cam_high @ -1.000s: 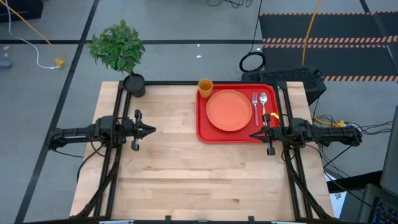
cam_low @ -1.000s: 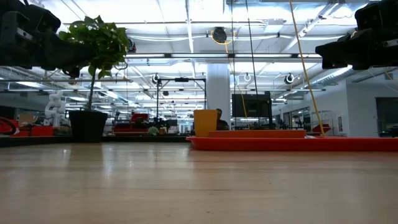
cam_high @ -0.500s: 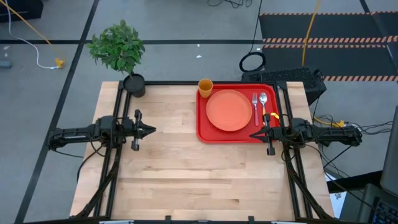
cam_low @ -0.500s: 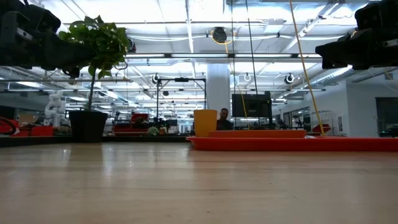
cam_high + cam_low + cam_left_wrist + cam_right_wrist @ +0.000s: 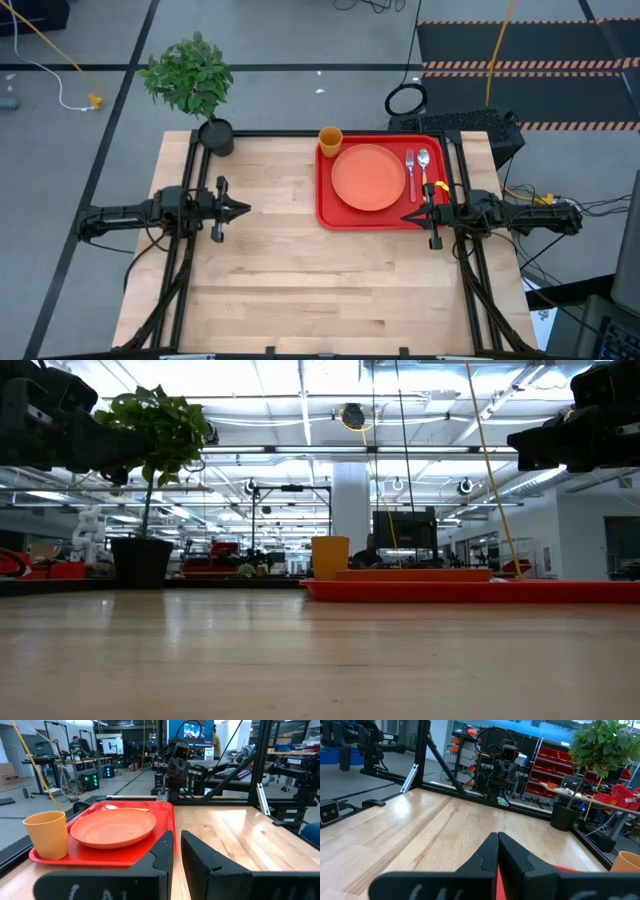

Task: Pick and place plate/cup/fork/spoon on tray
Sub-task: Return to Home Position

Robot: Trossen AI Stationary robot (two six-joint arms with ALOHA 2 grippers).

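The plate (image 5: 368, 177) lies in the middle of the tray (image 5: 330, 213), which sits at the tabletop's (image 5: 300, 280) far right. The cup (image 5: 330, 139) stands at the tray's far left corner, just beside the plate. The fork (image 5: 411, 172) and spoon (image 5: 426, 167) lie side by side to the plate's right. My right pincer (image 5: 408, 216) hangs over the tray's near right corner, fingers together. My left pincer (image 5: 244, 209) waits over the left side of the tabletop, fingers nearly together, holding nothing.
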